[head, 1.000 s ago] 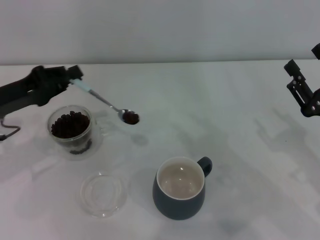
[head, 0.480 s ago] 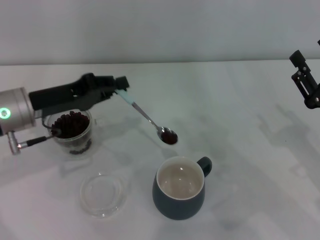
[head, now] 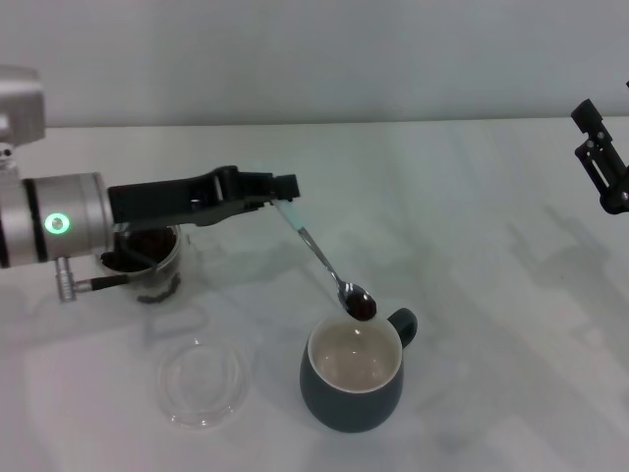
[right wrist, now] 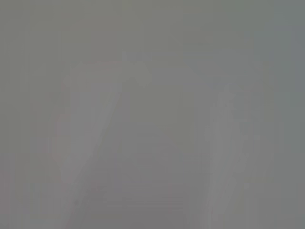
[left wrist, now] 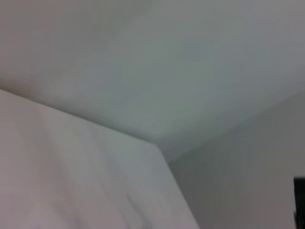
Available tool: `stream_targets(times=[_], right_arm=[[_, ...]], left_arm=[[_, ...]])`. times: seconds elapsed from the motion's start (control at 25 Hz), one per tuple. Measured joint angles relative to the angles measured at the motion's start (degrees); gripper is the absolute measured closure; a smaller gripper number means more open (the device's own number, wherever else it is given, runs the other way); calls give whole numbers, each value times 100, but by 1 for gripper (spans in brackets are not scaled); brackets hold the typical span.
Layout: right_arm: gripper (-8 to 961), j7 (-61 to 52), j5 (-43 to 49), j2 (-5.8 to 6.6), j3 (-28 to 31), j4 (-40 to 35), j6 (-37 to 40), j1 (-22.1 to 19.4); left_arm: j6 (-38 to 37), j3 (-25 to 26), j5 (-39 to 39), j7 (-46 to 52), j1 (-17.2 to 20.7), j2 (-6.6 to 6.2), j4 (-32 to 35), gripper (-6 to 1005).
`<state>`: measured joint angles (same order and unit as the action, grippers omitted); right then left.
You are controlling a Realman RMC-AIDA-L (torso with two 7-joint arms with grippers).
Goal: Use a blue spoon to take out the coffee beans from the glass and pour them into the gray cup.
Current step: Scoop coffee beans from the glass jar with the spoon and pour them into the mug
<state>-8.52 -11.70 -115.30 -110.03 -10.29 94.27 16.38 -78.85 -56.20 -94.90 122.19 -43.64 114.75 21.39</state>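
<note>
Our left pincer (head: 285, 192), clamped on the blue spoon (head: 324, 258), holds coffee beans (head: 363, 308) above the gray cup (head: 354, 383)'s far rim; an early tilt risks spilling them onto the table (head: 472, 216).

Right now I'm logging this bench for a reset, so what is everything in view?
Teaspoon with metal bowl and pale-blue handle: one, held tilted, bowl above the mug's rim.
Dark brown coffee beans: a small load in the spoon bowl; more in the glass.
Clear double-walled glass cup: one, left side, partly behind the arm.
Dark blue-gray ceramic mug: one, cream inside, front centre.
Flat clear glass saucer: one, front left.
White table: one.
Left end effector: black, gripping the spoon handle.
Right end effector: black, raised at the right edge.
</note>
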Motion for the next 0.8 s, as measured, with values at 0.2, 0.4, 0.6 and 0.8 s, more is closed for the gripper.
stream_targets(times=[0.2,0.4,0.6,0.8], right_arm=[[349,0,-1,0,0,0,-15,5],[349,0,-72,0,5,-7,-127,5],[349,0,-151,0,9,7,-200,5],[349,0,-201,0,9,-4,-291,21]], left_arm=[[98,-13,-647,-93,-150,216,455,864],[223,-28,-1237,-95,-207,376,1047,864],[376,-110,-1501,-124,-233,373,1438,863],[334,-305,-1476,-160,-180,383,1958,862]])
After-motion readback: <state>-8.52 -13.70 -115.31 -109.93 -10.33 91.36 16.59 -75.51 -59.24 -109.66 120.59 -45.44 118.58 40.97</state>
